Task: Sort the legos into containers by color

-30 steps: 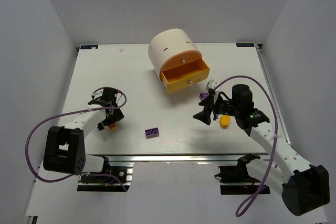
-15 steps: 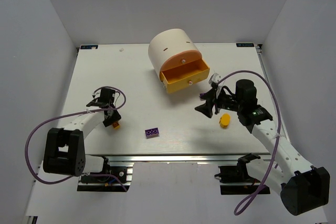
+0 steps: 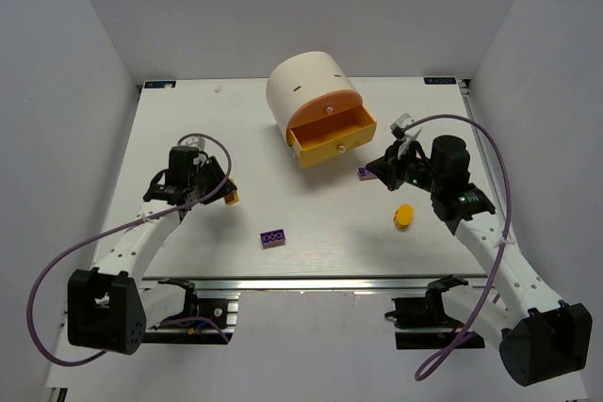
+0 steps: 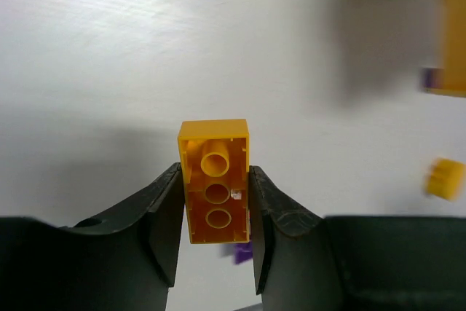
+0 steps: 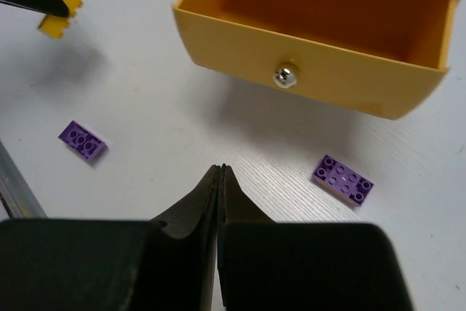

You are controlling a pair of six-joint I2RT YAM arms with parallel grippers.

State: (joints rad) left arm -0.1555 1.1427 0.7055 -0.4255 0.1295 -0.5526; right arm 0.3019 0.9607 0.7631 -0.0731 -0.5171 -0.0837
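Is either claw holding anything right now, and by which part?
Left claw grips the orange lego across its long sides; right claw is shut on nothing.

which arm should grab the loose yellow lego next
Right. The yellow lego lies on that side, close to the right gripper, which is shut on nothing. The left gripper is occupied, clamping the orange lego.
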